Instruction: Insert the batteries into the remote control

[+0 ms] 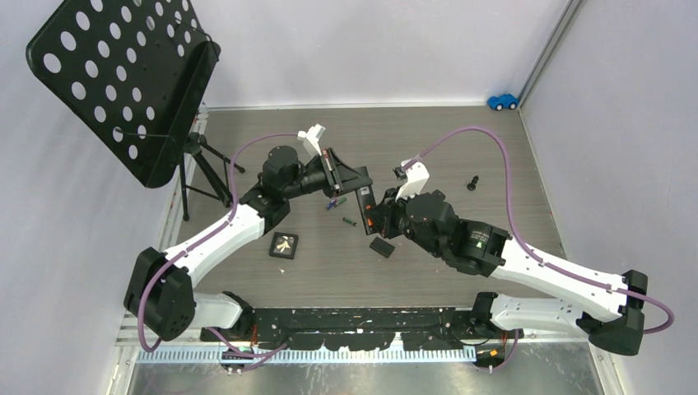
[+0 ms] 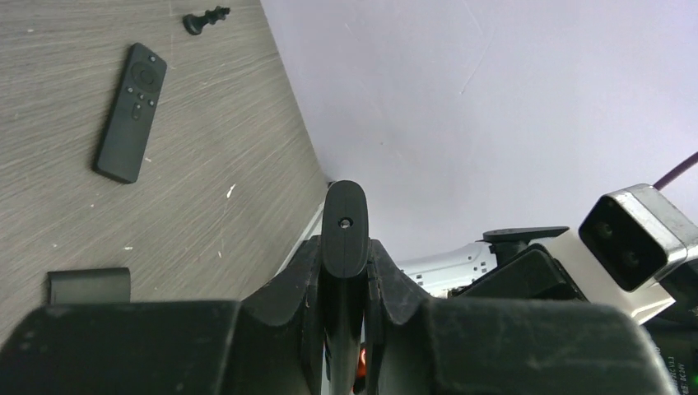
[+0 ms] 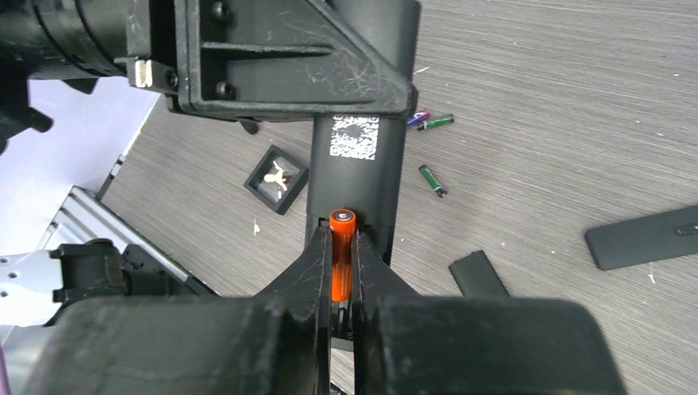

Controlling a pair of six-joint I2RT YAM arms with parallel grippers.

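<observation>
Just at remote (image 3: 355,164) edge hangs orange battery (image 3: 342,257)

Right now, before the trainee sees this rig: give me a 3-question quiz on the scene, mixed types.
1. Multiple choice: what does the right pincer grip?
A) a green battery
B) the orange battery
C) the cover plate
2. True or false: the left pincer is empty.
3. Fill in: the loose batteries lie on the ____.

Key
1. B
2. False. It is shut on the remote control.
3. table
</observation>
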